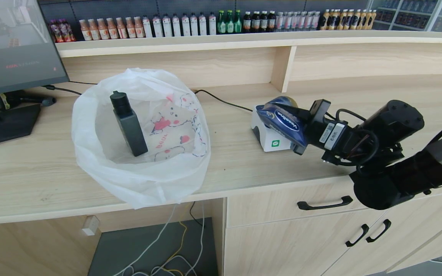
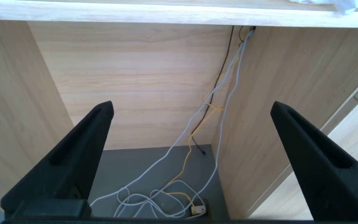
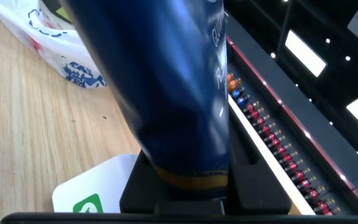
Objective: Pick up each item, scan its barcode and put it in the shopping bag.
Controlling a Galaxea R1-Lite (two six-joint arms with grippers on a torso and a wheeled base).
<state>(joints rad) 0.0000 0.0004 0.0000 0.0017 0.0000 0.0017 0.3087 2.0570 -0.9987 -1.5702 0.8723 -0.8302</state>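
Note:
A dark blue tube (image 1: 280,119) is held tilted just above a small white barcode scanner (image 1: 271,145) on the wooden counter; my right gripper (image 1: 302,128) is shut on the tube's lower end. The right wrist view has the blue tube (image 3: 166,81) close up, with the scanner (image 3: 95,194) under it. To the left, a white plastic shopping bag (image 1: 140,176) stands open with a dark grey bottle (image 1: 129,124) upright inside. My left gripper (image 2: 191,109) is open with nothing between its fingers, below the counter and facing the cables (image 2: 185,162) in the alcove.
A monitor (image 1: 14,42) on its stand occupies the counter's far left, with a black cable (image 1: 221,100) running behind the bag to the scanner. Several drink bottles (image 1: 221,23) line the raised back shelf. Drawers with black handles (image 1: 324,204) are under the counter at right.

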